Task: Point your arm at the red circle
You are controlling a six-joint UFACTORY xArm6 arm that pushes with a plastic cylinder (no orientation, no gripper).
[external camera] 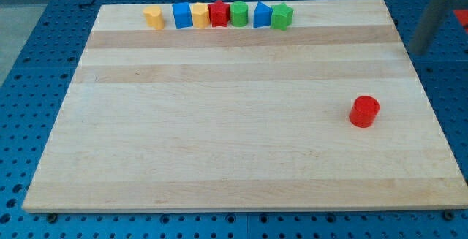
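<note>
Seven coloured blocks (pixel 219 14), wooden board (pixel 219 122)

You will find the red circle (pixel 364 112), a short upright cylinder, standing alone at the frame's right, below centre height.
</note>
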